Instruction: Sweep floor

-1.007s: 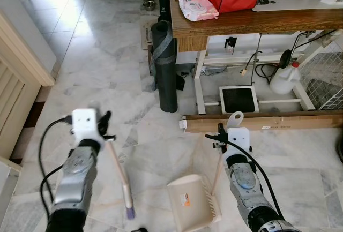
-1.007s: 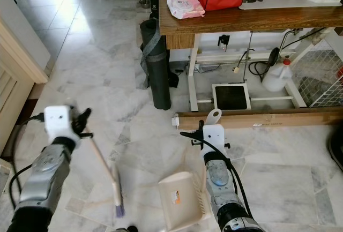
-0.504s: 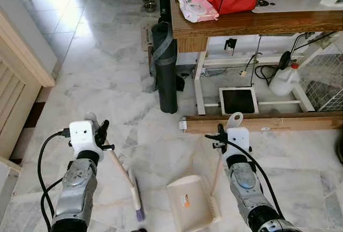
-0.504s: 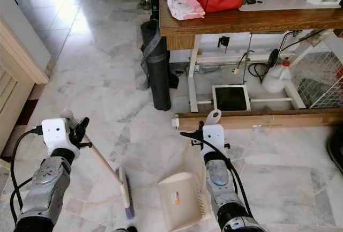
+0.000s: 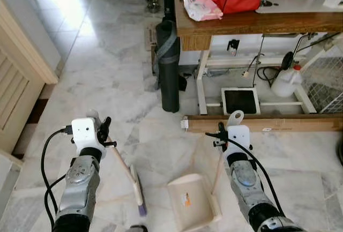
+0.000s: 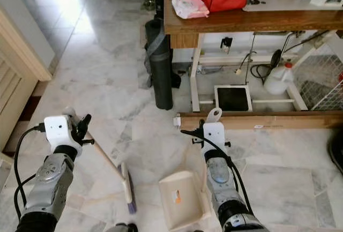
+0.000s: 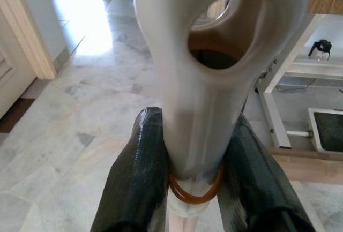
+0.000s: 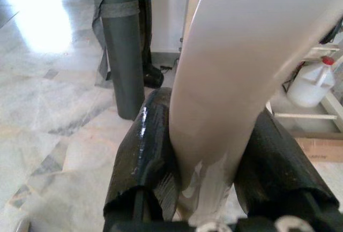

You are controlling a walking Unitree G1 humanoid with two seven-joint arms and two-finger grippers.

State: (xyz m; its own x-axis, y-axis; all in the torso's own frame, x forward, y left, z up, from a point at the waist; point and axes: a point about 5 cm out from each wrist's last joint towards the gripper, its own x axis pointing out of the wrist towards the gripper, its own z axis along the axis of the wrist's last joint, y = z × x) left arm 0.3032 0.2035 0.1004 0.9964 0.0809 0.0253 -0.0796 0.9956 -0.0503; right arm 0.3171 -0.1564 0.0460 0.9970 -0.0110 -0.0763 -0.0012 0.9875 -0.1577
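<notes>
Between left gripper [image 7: 195, 184] fingers, broom handle [image 7: 209, 71]; dustpan handle [image 8: 241, 82] seemingly clamped likewise.

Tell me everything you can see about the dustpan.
The dustpan is cream plastic with an orange label on its scoop and a long upright handle ending in a hanging loop. Its scoop rests on the marble floor, mouth towards the broom on its left. The right gripper is shut on the handle just below the loop.

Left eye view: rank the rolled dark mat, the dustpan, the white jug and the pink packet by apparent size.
1. Dustpan, the largest, though it lies nearest the camera, which inflates it.
2. Rolled dark mat.
3. Pink packet and white jug look about alike; the jug is partly hidden by the table frame, so I won't rank them.
</notes>
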